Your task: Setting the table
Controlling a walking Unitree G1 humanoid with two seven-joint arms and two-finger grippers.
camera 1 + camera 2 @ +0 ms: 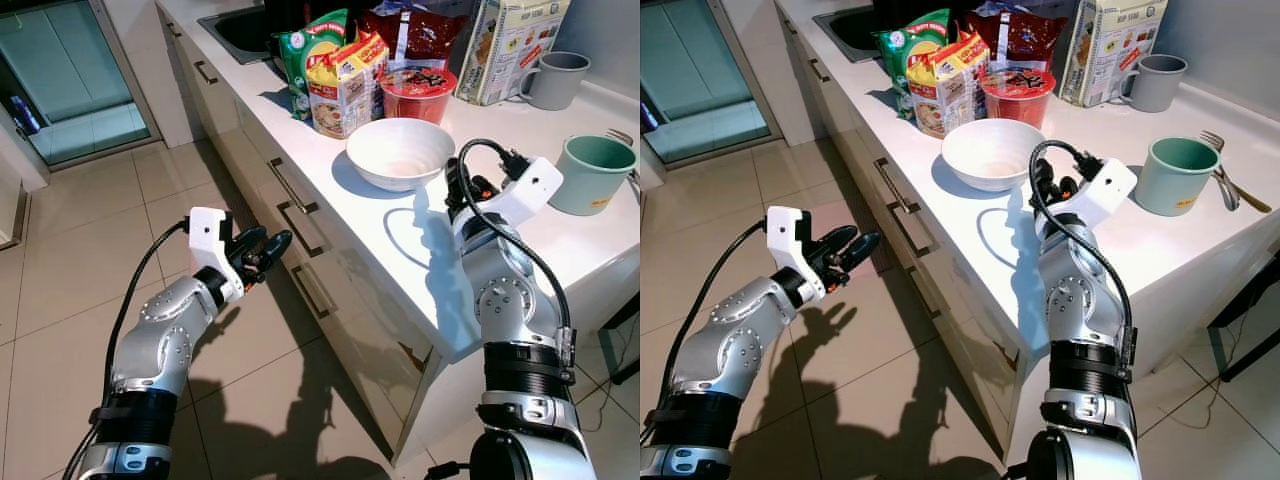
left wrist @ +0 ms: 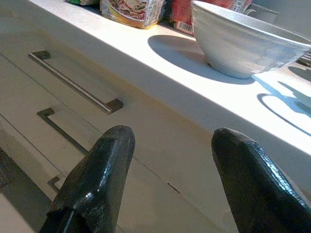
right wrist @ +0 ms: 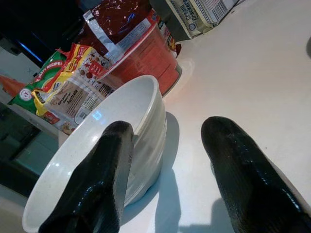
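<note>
Beside the upright white bowl [image 1: 400,152], right tool [image 3: 165,170] gapes; left tool [image 2: 170,179] perhaps equally spread.

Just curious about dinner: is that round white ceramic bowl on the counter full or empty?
Empty. The round white ceramic bowl stands upright on the white counter, its bare inside visible.

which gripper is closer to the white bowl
Right. The right gripper is over the counter right beside the white bowl; the left gripper is off the counter, by the drawers.
</note>
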